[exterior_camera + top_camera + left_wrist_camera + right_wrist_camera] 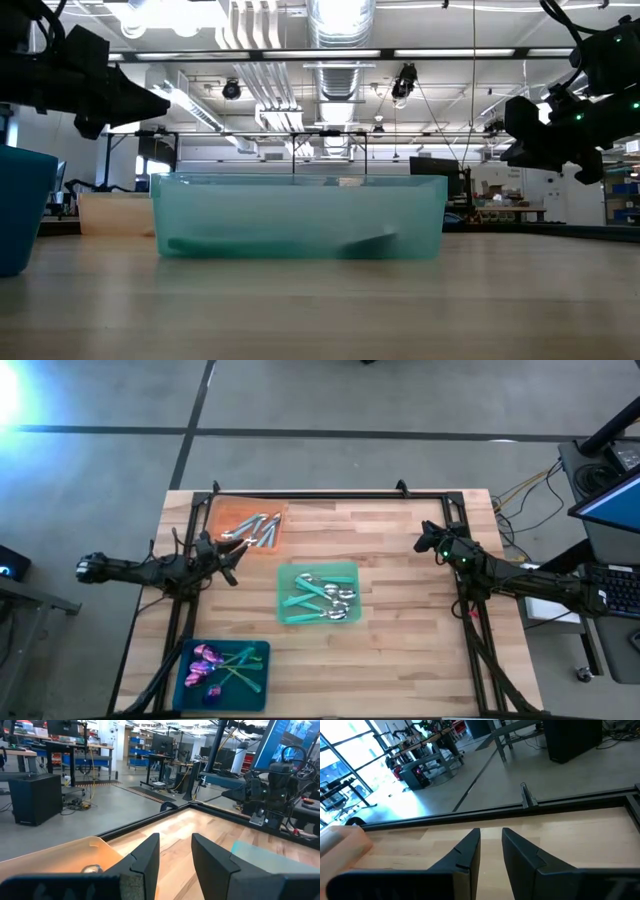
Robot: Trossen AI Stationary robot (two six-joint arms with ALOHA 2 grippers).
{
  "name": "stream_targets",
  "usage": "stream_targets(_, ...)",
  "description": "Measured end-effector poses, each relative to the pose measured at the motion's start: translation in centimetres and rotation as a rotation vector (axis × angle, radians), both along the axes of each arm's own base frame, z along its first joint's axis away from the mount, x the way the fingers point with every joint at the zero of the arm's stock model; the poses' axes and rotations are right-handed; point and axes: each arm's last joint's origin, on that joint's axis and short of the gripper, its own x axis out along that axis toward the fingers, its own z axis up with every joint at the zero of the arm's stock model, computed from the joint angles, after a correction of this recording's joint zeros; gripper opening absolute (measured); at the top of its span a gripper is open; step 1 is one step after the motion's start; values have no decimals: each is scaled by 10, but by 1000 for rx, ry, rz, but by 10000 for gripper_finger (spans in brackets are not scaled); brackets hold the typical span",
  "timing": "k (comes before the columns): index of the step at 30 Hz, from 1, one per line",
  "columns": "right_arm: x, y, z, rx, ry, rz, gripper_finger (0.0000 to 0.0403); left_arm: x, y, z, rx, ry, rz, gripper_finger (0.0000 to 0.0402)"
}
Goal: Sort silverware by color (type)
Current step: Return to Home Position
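Workshop, light wooden table (400, 610). Silver-headed utensils (255, 530) with pale teal handles lay in the orange plastic bin (225, 512). Teal-handled silver spoons (325, 598) were in the green bin (285, 575) mid-table, and purple-headed iridescent spoons (210, 665) in the blue bin (262, 650). Left gripper (225, 555) hovered beside the orange bin, right gripper (425, 540) well apart. Both 2-finger jaws were slightly parted, empty.

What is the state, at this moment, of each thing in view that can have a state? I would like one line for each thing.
left gripper: open, empty, raised beside the orange bin.
right gripper: open, empty, raised over the table's right side.
orange bin: holds the silver-headed spoons with pale teal handles.
green bin: holds the silver-headed spoons with teal handles.
blue bin: holds the purple-headed spoons with teal handles.
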Motion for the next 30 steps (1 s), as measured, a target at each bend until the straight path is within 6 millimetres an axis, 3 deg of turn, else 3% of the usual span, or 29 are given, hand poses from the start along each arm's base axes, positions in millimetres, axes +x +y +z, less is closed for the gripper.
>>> stream_targets(30, 0, 0, 0, 0, 0, 0, 76, 0, 0, 0, 1, 7, 0, 98)
